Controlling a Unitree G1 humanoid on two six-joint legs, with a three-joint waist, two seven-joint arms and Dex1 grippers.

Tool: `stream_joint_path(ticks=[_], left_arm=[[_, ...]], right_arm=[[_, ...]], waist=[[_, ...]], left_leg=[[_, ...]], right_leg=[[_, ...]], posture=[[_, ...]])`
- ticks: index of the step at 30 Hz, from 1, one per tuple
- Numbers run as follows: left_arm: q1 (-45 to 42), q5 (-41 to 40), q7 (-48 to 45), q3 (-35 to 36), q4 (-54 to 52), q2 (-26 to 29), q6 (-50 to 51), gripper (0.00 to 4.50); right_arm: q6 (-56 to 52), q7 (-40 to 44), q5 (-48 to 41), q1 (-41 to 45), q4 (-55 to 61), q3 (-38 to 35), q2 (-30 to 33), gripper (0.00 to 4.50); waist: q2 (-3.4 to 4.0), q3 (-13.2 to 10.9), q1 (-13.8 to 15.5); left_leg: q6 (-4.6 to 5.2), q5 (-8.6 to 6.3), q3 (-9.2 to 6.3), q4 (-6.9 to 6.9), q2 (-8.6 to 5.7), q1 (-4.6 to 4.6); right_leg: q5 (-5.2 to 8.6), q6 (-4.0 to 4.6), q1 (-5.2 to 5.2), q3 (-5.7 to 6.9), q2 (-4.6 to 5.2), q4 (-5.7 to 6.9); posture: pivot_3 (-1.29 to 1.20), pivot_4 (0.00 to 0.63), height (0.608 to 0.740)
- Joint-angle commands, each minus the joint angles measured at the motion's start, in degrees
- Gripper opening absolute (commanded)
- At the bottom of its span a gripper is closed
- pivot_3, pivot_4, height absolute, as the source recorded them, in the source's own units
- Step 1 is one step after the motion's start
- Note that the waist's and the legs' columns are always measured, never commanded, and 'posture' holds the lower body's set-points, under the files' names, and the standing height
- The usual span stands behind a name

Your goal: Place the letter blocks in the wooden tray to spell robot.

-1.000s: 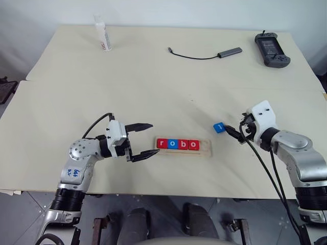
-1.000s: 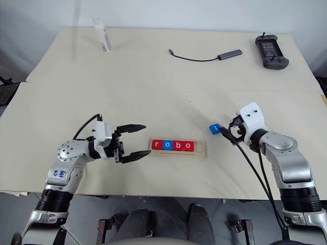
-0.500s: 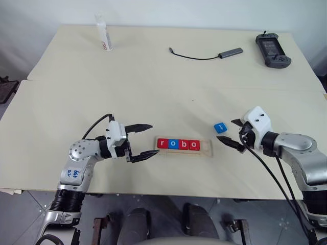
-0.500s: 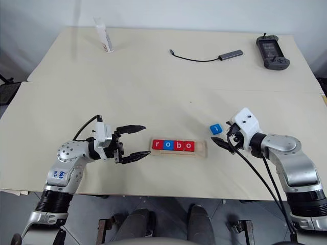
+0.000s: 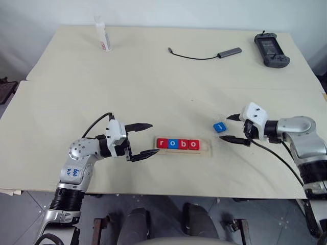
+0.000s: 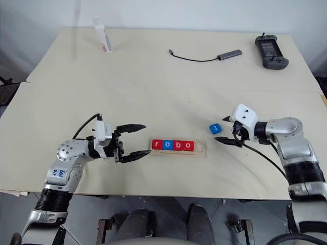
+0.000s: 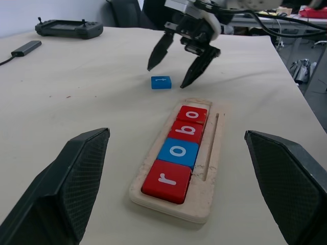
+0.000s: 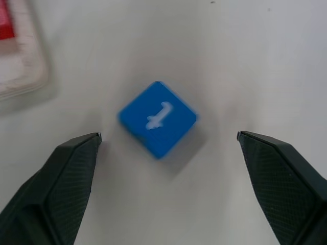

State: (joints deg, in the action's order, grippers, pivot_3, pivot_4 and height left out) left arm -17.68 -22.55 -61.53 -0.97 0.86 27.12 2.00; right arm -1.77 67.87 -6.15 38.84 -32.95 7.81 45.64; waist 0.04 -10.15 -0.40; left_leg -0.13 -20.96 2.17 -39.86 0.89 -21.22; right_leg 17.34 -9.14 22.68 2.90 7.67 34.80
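- Wooden tray (image 5: 204,149) sits near the front edge of the desk (image 5: 153,76), lying across left-right.
- 4 letter blocks in its recess, touching in a row: red r (image 5: 162,143), blue o (image 5: 172,144), red b (image 5: 183,144), red o (image 5: 193,145). Spells "robo"; last slot at the 3 o'clock end is bare wood.
- Blue t block (image 5: 219,127) lies flat on the desk, at approx 2 o'clock from the tray's open end, near it but not touching.
- Right hand (image 5: 232,127) just beside the t block on its 3 o'clock side, fingers spread wide, one tip either side of the block's line, nothing gripped. Wrist view: block (image 8: 157,119) sits between the two fingers, clear of both.
- Left hand (image 5: 144,139) hovers at 9 o'clock of the tray, close to the r end, fingers wide apart, empty, pointing along the tray.
- Far side of desk: white bottle (image 5: 102,33) at 11 o'clock, cable w/ adapter (image 5: 229,52) at 1 o'clock, black controller (image 5: 272,49) beyond it twd the corner.
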Motion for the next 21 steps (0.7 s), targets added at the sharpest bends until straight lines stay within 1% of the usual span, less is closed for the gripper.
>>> stream_joint_path(ticks=[1,4,7,10,14,17,18,21], left_arm=[[-0.7,-0.7,-0.1,0.3,-1.4,0.2,-0.1,4.50],[-0.8,-0.7,0.0,0.5,-1.5,0.3,-0.1,4.50],[-0.7,-0.7,0.2,0.7,-1.7,0.4,-0.1,4.50],[-0.4,-0.6,0.7,0.9,-2.0,0.5,-0.2,4.50],[0.4,-0.7,1.4,1.1,-3.0,0.7,0.0,4.50],[0.7,-0.8,1.7,1.1,-3.3,0.7,-0.1,4.50],[0.8,-0.8,1.8,1.0,-3.3,0.7,-0.1,4.50],[0.5,-0.7,1.9,0.8,-2.9,0.5,-0.3,4.50]], right_arm=[[4.4,2.9,3.3,6.3,-9.7,1.9,-2.1,4.47],[5.7,6.2,4.8,10.6,-15.9,3.3,-4.3,4.47],[5.8,11.3,5.8,12.7,-19.6,4.5,-5.4,4.47],[4.9,13.3,6.6,13.8,-21.3,4.6,-6.0,3.90],[3.2,13.9,5.2,12.8,-19.3,2.8,-6.3,2.63],[1.4,12.2,3.8,10.3,-15.1,0.7,-5.7,1.63],[-0.2,11.2,3.1,8.8,-12.6,-0.2,-5.3,1.46],[-5.0,6.5,1.5,3.7,-3.6,-3.7,-4.2,1.46]], waist=[[0.00,0.0,-0.2],[0.00,0.0,-1.0],[0.00,0.0,-1.3],[0.00,0.0,-1.3],[0.00,0.0,-1.3],[0.00,0.0,-1.2],[0.00,0.0,-1.2],[0.00,0.0,-1.1]], left_leg=[[0.00,0.00,0.00,-0.03,0.00,0.00],[-0.03,0.01,-0.04,-0.06,0.02,0.01],[-0.05,0.03,-0.09,-0.07,0.03,0.02],[-0.06,0.03,-0.11,-0.07,0.04,0.02],[-0.07,0.03,-0.13,-0.09,0.05,0.02],[-0.07,0.03,-0.15,-0.10,0.04,0.02],[-0.07,0.03,-0.15,-0.11,0.04,0.02],[-0.07,0.03,-0.17,-0.11,0.03,0.00]], right_leg=[[0.00,0.00,-0.02,0.01,0.00,0.00],[0.00,0.00,-0.05,0.04,0.00,0.03],[0.00,0.00,-0.09,0.09,0.00,0.05],[0.00,0.00,-0.09,0.11,-0.01,0.05],[0.00,0.00,-0.10,0.11,0.00,0.07],[0.00,0.00,-0.10,0.12,0.01,0.07],[0.00,0.00,-0.11,0.12,0.01,0.07],[0.00,0.00,-0.12,0.13,0.02,0.08]], posture=[[0.00,0.150,0.740],[0.00,0.150,0.740],[0.00,0.150,0.740],[0.00,0.150,0.740],[0.00,0.150,0.740],[0.00,0.150,0.740],[0.00,0.150,0.740],[0.00,0.150,0.740]])
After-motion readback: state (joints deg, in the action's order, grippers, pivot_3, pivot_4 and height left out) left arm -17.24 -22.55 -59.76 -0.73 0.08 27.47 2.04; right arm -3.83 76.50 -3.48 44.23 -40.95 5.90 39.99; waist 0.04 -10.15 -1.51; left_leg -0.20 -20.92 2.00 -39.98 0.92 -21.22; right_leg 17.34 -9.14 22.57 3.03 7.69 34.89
